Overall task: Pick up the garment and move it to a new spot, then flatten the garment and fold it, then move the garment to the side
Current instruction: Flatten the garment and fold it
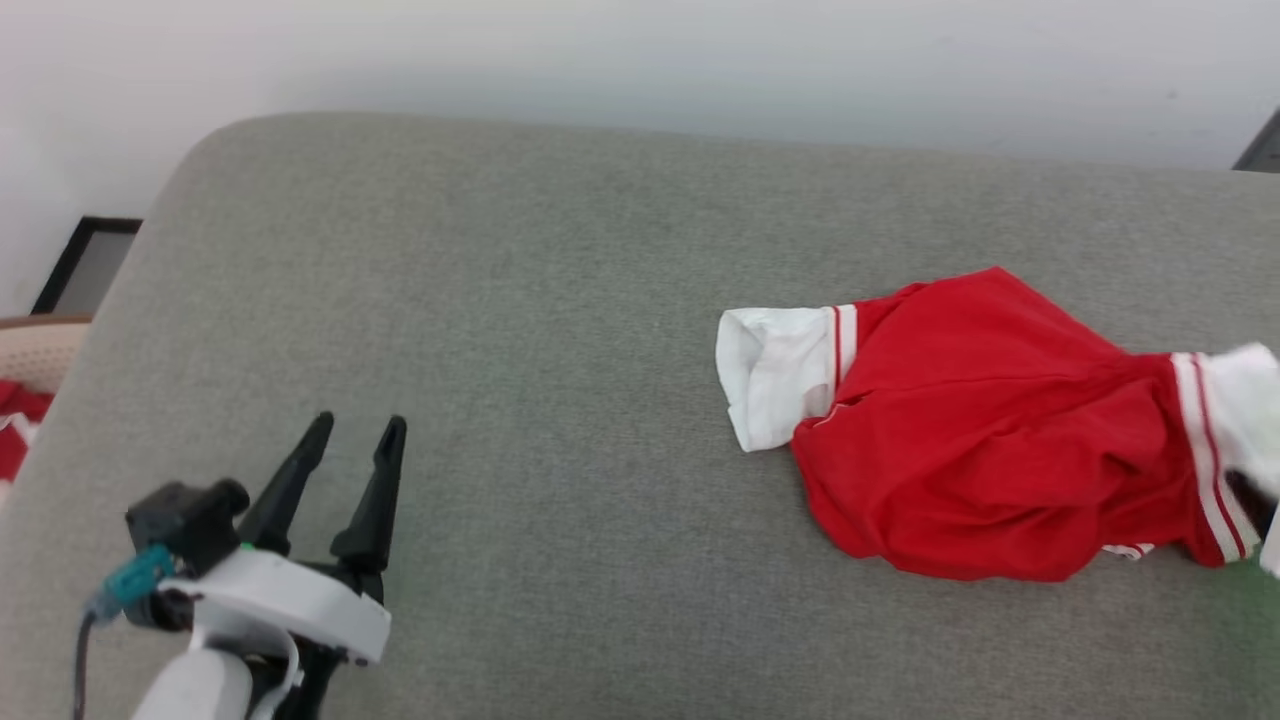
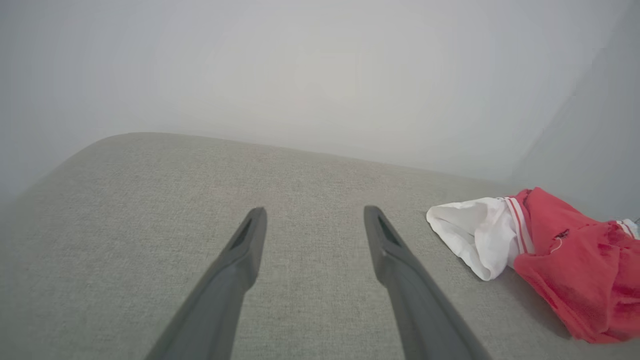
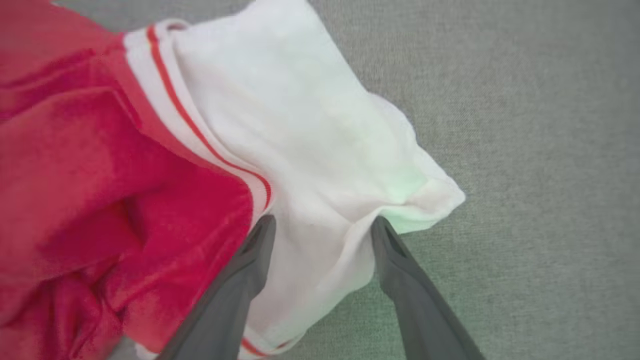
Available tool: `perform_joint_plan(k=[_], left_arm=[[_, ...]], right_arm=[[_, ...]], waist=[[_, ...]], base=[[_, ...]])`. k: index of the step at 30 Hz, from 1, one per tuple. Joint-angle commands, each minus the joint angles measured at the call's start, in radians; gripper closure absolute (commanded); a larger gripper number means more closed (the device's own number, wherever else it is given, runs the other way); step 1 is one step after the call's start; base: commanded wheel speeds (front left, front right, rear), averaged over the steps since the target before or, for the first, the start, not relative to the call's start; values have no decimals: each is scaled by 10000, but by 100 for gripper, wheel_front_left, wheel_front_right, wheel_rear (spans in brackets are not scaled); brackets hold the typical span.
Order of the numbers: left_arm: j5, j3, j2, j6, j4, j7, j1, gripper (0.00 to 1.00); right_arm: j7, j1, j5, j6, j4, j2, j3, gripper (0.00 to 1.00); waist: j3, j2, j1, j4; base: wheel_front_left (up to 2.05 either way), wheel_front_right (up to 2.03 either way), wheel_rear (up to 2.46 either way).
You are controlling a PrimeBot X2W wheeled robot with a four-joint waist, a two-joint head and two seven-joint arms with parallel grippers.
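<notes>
The garment lies bunched on the grey cushion at the right, red body in a heap with a white sleeve sticking out to the left. In the left wrist view the garment sits off to the right of my left gripper. That left gripper hovers open and empty at the lower left, far from the cloth. In the right wrist view my right gripper stands open, its fingers spread on either side of the other white sleeve, beside the red body.
The grey cushion spreads wide, with its rounded far edge against a white wall. Past its left edge are a dark frame, a beige object and some red-and-white cloth.
</notes>
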Motion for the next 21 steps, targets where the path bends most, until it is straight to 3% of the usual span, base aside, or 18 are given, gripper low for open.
perform_joint_plan(k=[1,10,21], left_arm=[[-80,-82,157,-34,-179,266,-253,0],[-376,-605,879,-68,-1050,2062,-1141,0],[-1238,-1956,1619,-78,-1120,4817,-3369,0]], right_arm=[[-137,-7,108,-12,-358,3,11,0],[-1003,553,15,-12,-2140,421,-203,0],[-4000,1317,-1022,-12,-4625,1488,83,0]], waist=[[-103,0,0,-212],[-198,0,0,-981],[-62,0,0,-2250]], base=[[0,0,0],[0,0,0],[0,0,0]])
